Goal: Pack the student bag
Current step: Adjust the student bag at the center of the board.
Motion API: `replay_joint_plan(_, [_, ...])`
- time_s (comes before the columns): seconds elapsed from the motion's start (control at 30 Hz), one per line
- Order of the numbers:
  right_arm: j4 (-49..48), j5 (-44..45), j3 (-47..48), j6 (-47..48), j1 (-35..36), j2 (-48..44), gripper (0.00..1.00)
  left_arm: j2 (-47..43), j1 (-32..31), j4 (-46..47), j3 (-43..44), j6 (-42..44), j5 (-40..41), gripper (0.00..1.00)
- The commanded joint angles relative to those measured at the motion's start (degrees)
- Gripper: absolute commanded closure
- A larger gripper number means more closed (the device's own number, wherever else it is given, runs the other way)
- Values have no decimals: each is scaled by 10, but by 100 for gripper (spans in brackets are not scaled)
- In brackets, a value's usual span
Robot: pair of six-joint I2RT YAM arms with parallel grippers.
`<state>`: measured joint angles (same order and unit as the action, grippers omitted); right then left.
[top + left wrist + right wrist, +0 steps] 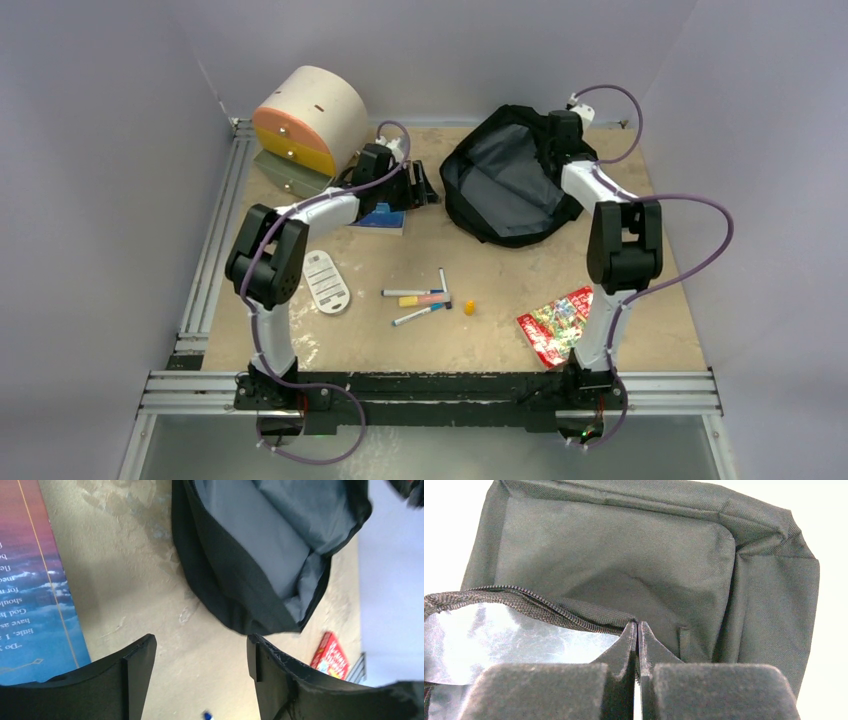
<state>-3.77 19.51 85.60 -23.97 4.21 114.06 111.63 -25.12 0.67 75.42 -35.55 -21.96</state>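
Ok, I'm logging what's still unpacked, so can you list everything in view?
black fabric backpack: one, black with grey lining, far right of centre, open
cream-and-orange cylindrical drawer box: one, far left
blue-covered book: one, blue, in front of the box
white oval card: one, white, left of the pens
marker pens: four, mixed colours, centre
small yellow piece: one, right of the pens
red printed packet: one, near right
left gripper: one, black, open and empty, beside the book
right gripper: one, black, shut on the backpack's zip edge
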Motion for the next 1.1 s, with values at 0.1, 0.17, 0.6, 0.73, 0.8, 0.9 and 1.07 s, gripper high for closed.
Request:
replay_joint_plan(0.1, [-19, -28, 14, 0, -11, -27, 100, 4, -30, 85, 27, -190, 71, 30])
replay_joint_plan(0.17, [-18, -35, 16, 0, -14, -27, 100, 23, -43, 100, 40, -207, 78, 29])
replay_joint_plan(0.6, [-18, -66, 13, -13, -21, -45, 100, 120, -75, 80, 104, -260, 107, 23])
replay_joint_plan(0.73, [-18, -68, 6, -15, -23, -53, 100, 142, -72, 77, 136, -207, 61, 47])
replay_joint_plan(0.8, [-18, -71, 2, -14, -25, -60, 100, 150, -68, 48, 163, -155, 16, 63])
replay_joint_plan(0.9, [-21, -94, -7, -6, -29, -75, 100, 149, -62, -23, 192, -77, -11, 81])
replay_joint_plan(1.07, [-28, -150, -27, 5, -34, -105, 100, 114, -43, -106, 176, 24, -10, 100])
